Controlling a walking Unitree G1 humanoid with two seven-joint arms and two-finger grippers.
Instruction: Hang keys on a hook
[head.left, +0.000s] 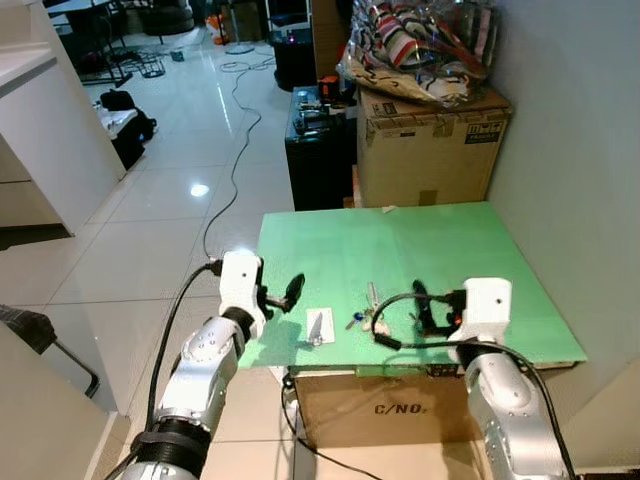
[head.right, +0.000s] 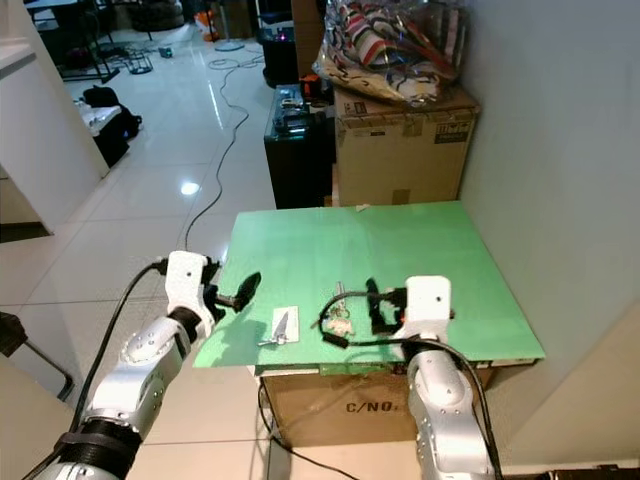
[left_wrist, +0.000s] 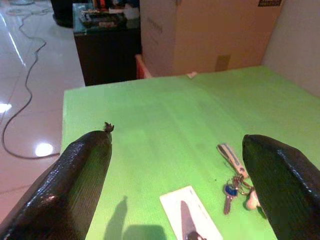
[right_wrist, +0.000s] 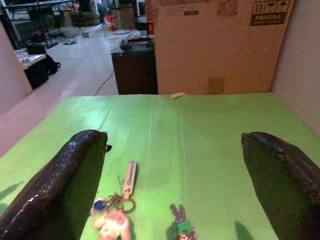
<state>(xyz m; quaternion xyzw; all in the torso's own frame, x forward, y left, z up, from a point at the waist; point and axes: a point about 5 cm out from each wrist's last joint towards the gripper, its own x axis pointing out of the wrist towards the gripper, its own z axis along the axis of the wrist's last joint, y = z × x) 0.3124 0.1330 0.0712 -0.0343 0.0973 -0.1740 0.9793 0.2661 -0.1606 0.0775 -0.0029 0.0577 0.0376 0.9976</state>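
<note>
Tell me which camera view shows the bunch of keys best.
The right wrist view: the bunch of keys lies close between its open fingers, strap and blue key distinct. The left wrist view shows it beside one finger; both eye views show it small on the green table.

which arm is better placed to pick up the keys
Right, probably. The right gripper hovers open near the keys, above the green table. The left gripper, also open, is farther off, with the white card between.

Right pincer, fingers spread wide, over green mat above keys, cardboard box beyond.
</note>
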